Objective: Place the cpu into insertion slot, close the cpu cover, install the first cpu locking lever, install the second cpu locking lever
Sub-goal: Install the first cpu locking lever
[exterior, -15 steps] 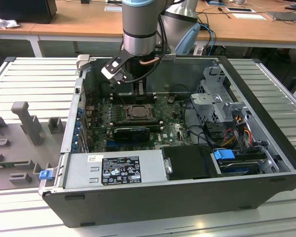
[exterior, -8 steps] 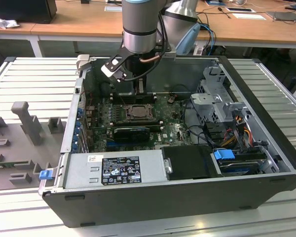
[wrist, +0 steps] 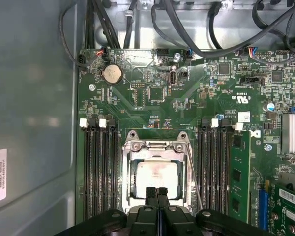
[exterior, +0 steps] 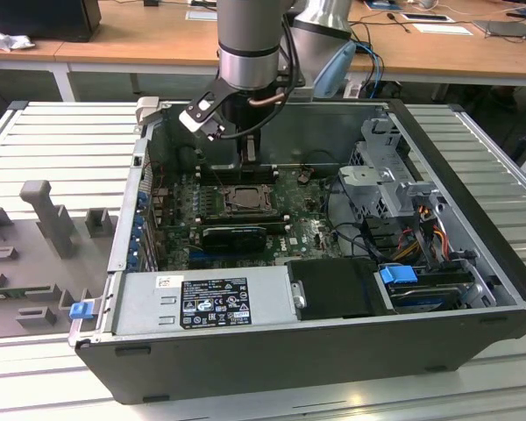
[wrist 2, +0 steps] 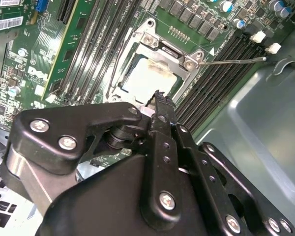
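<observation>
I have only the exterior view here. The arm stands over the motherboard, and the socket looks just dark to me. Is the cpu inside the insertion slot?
Observer: Yes. In the first wrist view the cpu lies in the insertion slot, silvery face up.
Operator: And the cpu cover?
Observer: The cpu cover lies flat, framing the chip.
Operator: What about the gripper?
Observer: The gripper is shut, holding nothing, its tips over one edge of the cover.
</observation>
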`<state>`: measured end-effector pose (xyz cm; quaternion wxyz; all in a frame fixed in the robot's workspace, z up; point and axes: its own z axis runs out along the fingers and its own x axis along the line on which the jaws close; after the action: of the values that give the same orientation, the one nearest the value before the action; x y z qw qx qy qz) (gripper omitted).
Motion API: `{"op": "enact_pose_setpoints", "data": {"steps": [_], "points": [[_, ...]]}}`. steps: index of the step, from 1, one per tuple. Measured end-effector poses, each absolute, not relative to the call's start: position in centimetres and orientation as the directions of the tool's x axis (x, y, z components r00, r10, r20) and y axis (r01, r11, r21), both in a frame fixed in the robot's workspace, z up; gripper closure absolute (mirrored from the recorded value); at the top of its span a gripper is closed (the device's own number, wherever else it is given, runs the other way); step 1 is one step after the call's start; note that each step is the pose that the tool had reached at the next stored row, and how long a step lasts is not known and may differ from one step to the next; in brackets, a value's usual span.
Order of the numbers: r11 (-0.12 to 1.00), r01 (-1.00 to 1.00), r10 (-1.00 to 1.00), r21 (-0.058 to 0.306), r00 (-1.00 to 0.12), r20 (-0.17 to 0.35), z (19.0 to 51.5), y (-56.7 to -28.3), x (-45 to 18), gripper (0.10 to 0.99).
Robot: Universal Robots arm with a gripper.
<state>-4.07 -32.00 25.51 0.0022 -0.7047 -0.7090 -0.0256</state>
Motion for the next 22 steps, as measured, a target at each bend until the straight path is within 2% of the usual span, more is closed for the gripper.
{"op": "enact_pose_setpoints", "data": {"steps": [6, 9, 16, 22], "points": [[0.005, 0.999, 0.999, 0.033, -0.007, 0.039, 26.2, -32.0, -4.1, 0.980], [0.006, 0.999, 0.999, 0.033, -0.007, 0.039, 27.9, -32.0, -4.1, 0.980], [0.145, 0.989, 0.988, 0.033, -0.146, 0.039, 27.9, -32.0, -4.1, 0.980], [0.201, 0.979, 0.979, 0.033, -0.202, 0.039, 27.9, -32.0, -4.1, 0.980]]}}
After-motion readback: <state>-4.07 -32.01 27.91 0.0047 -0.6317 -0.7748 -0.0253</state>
